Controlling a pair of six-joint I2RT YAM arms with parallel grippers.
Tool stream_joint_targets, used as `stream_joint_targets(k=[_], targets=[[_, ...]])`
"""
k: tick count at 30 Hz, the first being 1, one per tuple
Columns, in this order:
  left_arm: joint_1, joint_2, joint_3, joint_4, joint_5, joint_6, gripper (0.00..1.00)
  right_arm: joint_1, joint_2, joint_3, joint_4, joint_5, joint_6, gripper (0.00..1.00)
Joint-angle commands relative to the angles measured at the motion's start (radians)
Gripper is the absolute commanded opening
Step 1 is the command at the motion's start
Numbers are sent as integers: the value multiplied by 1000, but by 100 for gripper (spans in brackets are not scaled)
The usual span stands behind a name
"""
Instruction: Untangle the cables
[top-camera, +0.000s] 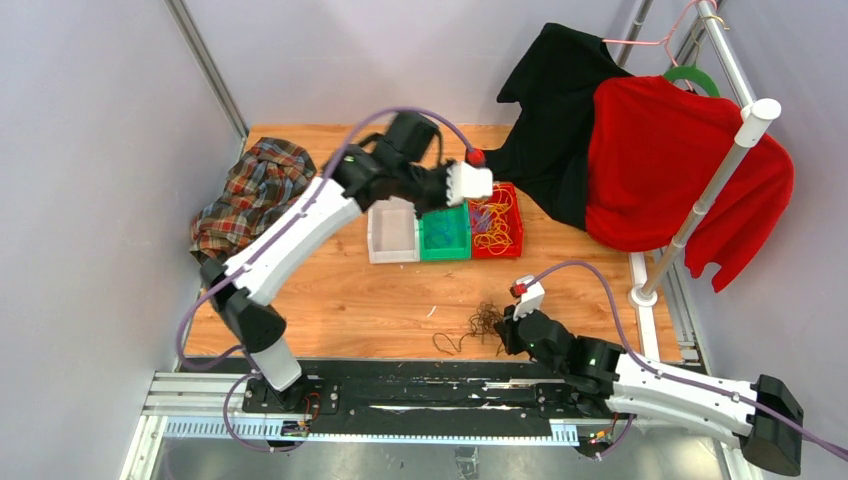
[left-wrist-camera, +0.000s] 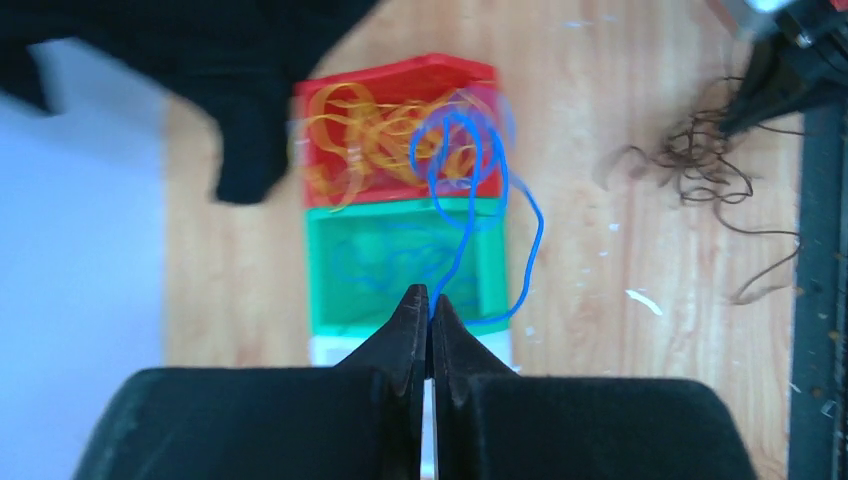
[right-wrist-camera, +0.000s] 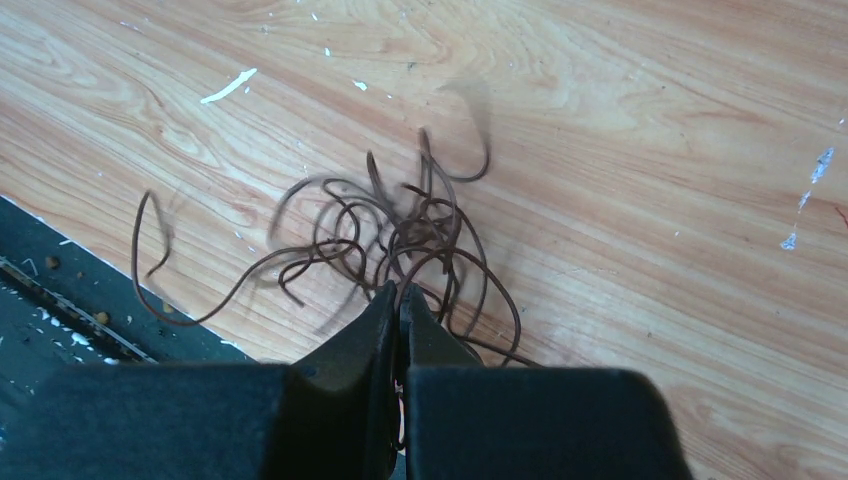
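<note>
Top external view: three small bins stand side by side, touching, in a row on the wooden table (top-camera: 350, 300): a white bin (top-camera: 392, 240), a green bin (top-camera: 445, 256) and a red bin (top-camera: 497, 254). The red bin holds a heap of yellow cables (left-wrist-camera: 360, 140). The green one holds faint blue loops. The white one looks empty.

A blue cable (left-wrist-camera: 540, 228) hangs in long thin loops in the left wrist view, in front of the green and red bins. It is pinched between the closed tips of the left gripper (left-wrist-camera: 430, 295). A loose tangle of dark cables (right-wrist-camera: 420, 235) lies on the wood near the table's near edge, well apart from the bins, with thin strands curling outward.

The left arm reaches forward with a bent elbow, its wrist above the green bin. The right arm lies low and stretched toward the middle. The right gripper (right-wrist-camera: 400, 290) is clamped tight at the edge of the dark tangle, with strands running in between its tips.
</note>
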Motion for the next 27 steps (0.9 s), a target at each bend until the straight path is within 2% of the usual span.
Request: stream_joint_targets(k=[1, 5, 10, 15, 21, 24, 27], targets=[[50, -100, 106, -62, -87, -55, 0, 21, 61, 50, 60, -5, -22, 1], [57, -166, 182, -61, -141, -9, 0, 21, 146, 59, 103, -35, -16, 1], [57, -196, 214, -62, -150, -25, 1, 21, 207, 72, 166, -63, -5, 1], [57, -197, 104, -44, -198, -22, 0, 21, 195, 104, 152, -62, -13, 1], [66, -153, -167, 177, -322, -55, 0, 21, 100, 91, 130, -8, -10, 1], [71, -77, -243, 282, -396, -44, 0, 21, 44, 80, 114, 12, -7, 1], [75, 62, -221, 315, -460, -37, 0, 21, 15, 79, 93, 29, -9, 1]])
